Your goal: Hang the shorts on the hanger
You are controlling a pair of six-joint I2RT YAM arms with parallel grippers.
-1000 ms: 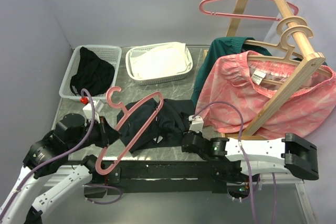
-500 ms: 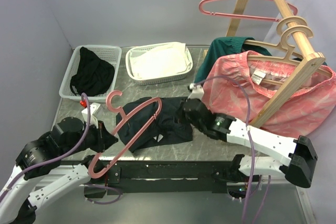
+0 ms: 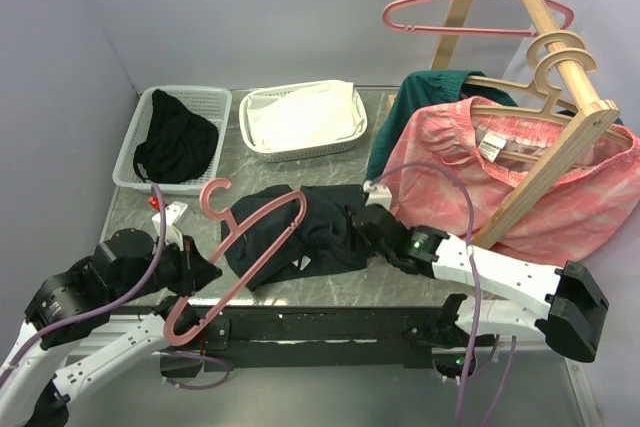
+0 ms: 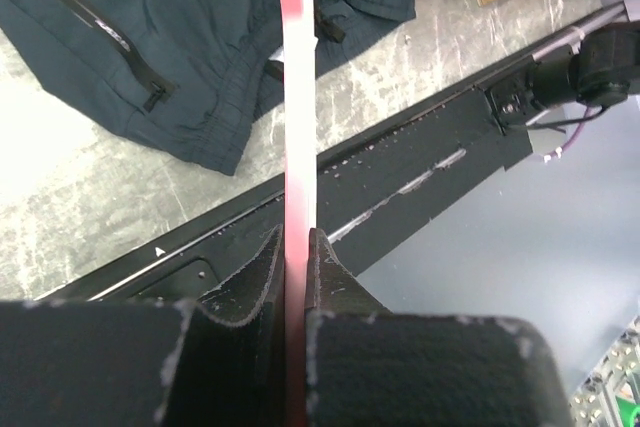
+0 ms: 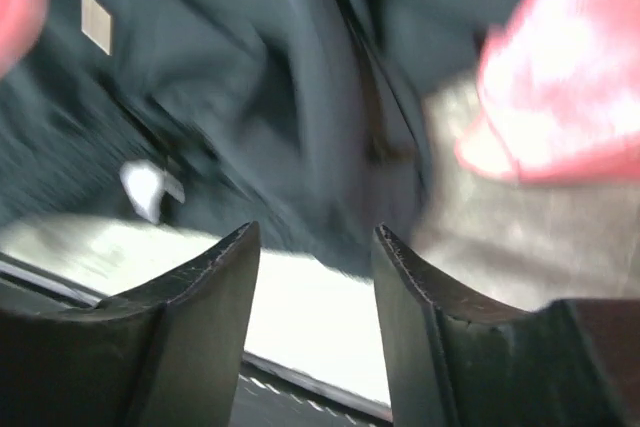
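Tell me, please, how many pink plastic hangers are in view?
2: a hanger gripped by the left hand over the shorts, another hanger high on the wooden rack.

The left arm sits folded at the near left, its elbow raised. Its left gripper is pinched tight on the pink hanger. The right arm stretches low from the right toward centre, with the right gripper angled downward, its fingers parted and empty.
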